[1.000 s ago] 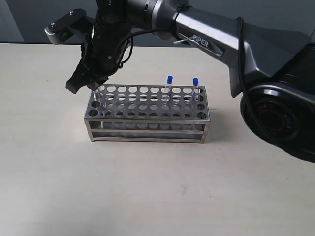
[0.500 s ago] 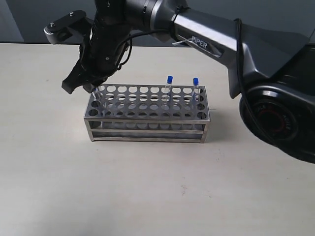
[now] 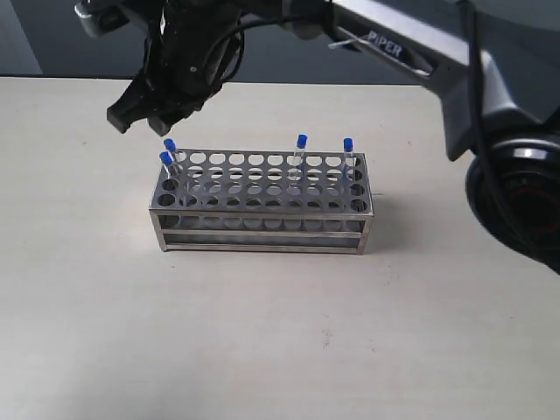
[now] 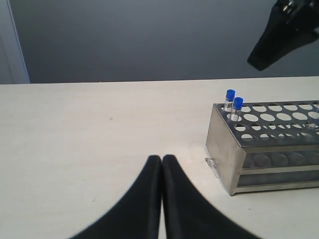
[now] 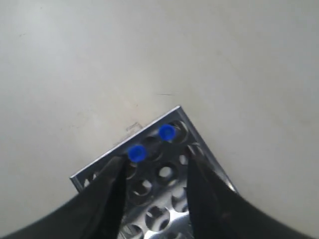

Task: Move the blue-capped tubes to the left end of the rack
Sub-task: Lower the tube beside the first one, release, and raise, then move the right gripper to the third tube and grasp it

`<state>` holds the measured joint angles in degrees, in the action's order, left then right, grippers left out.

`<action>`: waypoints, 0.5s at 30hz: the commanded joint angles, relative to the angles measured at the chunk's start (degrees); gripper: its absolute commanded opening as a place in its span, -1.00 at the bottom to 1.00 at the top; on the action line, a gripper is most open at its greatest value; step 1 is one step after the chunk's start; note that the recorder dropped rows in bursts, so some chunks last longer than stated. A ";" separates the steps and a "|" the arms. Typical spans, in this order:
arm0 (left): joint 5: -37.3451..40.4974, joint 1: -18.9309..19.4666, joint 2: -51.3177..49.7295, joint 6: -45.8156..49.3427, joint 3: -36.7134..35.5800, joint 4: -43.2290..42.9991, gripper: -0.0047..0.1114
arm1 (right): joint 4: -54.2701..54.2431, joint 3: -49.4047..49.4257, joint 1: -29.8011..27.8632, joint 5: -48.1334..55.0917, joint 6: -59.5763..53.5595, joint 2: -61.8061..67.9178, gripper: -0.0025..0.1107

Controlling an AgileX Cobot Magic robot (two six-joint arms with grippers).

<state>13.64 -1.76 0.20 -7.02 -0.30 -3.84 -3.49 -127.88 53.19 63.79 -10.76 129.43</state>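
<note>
Blue was the colour to watch: four blue-capped tubes [image 3: 170, 145] stood upright in the rack [image 3: 262, 229], which sat on the pale table [image 3: 280, 350] just above the middle of the exterior frame. Two of them were parked at the rack's left end, one toward the back edge and its partner [image 3: 164, 158] just in front of it, caps very close together. The other two were off to the right. One tube [image 3: 302, 140] stood near the back edge a little right of the rack's centre. The last tube [image 3: 347, 144] stood at the right end, well apart from the left pair.

Up in the upper left of that frame hung the right gripper [image 3: 138, 125], above the left pair and clear of the caps, jaws spread apart and holding nothing. Its own wrist camera backed that up: both fingers [image 5: 112, 184] were splayed either side of the rack's corner, and the two caps [image 5: 137, 152] showed between them.

The left gripper [image 4: 162, 160] sat over the table, jaws pressed together with nothing between them, and the rack's left end stood near it, not touching.
</note>
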 commanded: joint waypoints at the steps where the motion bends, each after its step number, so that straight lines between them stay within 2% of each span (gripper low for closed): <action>1: -0.40 -0.22 -0.20 -0.04 0.30 -0.06 -0.90 | 9.74 -0.04 -0.08 5.22 3.60 -3.07 -0.27; 5: -0.40 -0.22 -0.20 -0.04 0.30 -0.06 -0.90 | 18.34 0.33 -1.28 6.17 8.02 -2.95 -0.27; 15: -0.40 -0.22 -0.20 -0.04 0.30 -0.06 -0.90 | 15.57 7.07 -9.11 6.17 10.76 -2.95 -0.27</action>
<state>13.64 -1.76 0.20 -7.02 -0.30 -3.84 12.74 -122.61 46.16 69.69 -0.56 126.73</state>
